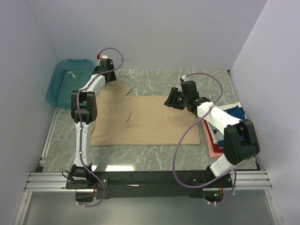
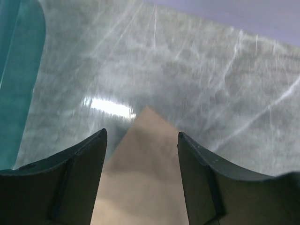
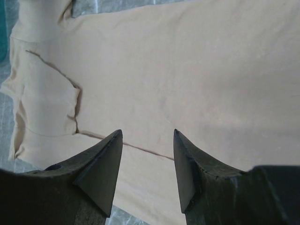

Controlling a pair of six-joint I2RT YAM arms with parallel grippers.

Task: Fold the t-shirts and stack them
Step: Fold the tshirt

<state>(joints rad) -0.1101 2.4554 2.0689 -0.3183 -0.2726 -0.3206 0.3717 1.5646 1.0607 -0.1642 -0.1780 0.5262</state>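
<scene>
A tan t-shirt [image 1: 154,124] lies spread on the bench [image 1: 154,79], mid-fold; the left claw [image 2: 141,133] at its far-left corner and the right claw [image 3: 147,132] at its far edge gape empty, so fresh grips seem needed next.

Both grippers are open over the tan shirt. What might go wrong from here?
The left gripper sits over only the pointed corner tip of the tan shirt; a pinch there may catch too little cloth and slip.
The teal basket lies close beside that gripper; a sideways move could knock it.
The right arm reaches over the stack of folded shirts, and its purple cable hangs above the tan cloth; a swing might drag either.
</scene>
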